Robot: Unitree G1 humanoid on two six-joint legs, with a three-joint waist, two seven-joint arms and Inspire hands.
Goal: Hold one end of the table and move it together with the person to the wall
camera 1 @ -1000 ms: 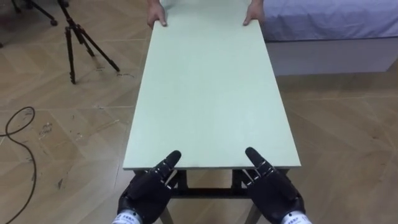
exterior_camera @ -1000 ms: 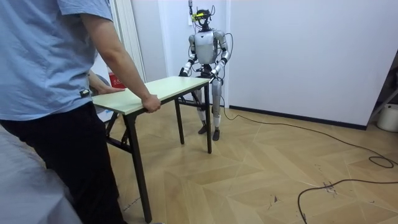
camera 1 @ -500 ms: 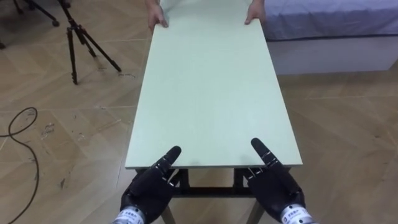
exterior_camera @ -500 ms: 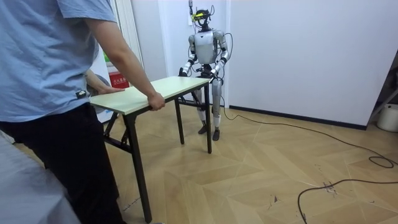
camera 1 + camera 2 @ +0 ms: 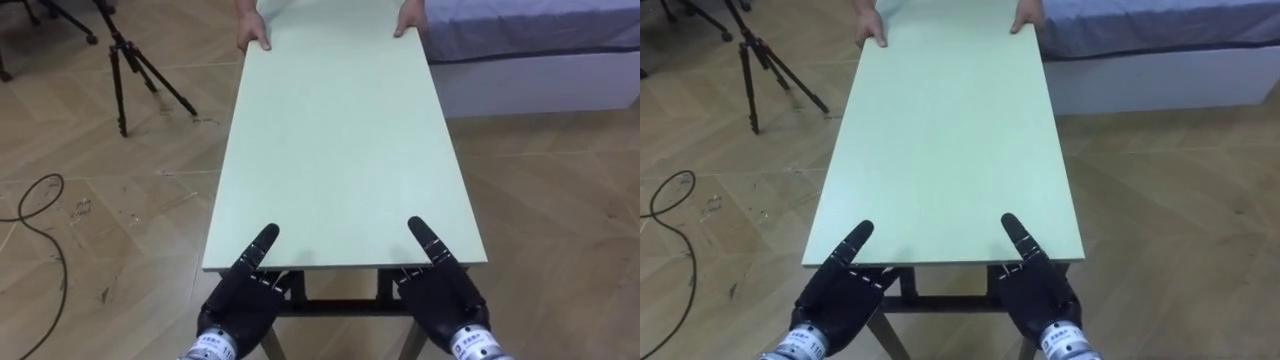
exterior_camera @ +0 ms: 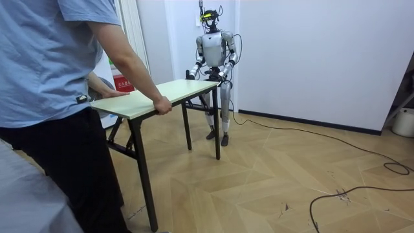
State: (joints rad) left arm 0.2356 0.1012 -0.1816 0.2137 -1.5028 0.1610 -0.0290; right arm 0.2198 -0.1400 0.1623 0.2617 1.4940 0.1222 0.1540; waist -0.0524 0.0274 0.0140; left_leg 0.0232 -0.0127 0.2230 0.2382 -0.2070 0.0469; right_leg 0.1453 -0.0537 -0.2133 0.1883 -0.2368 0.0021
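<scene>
Background only: light-brown herringbone parquet floor [image 5: 560,200]. Black three-legged camera tripod [image 5: 125,60] stands upper left in the eye views. Thin black cable [image 5: 35,200] loops on the floor below it. Bed with blue-grey sheet and white base [image 5: 530,60] sits upper right. Room view: white wall [image 6: 310,52], white round container [image 6: 404,122] at the right edge, and a second black floor cable [image 6: 349,193].

The place looks like a bedroom used as a robot test room. A bed [image 5: 520,30] with a bluish sheet stands on a herringbone wood floor [image 6: 272,175], between bare white walls [image 6: 323,58]. A camera tripod [image 5: 113,50] stands nearby.
</scene>
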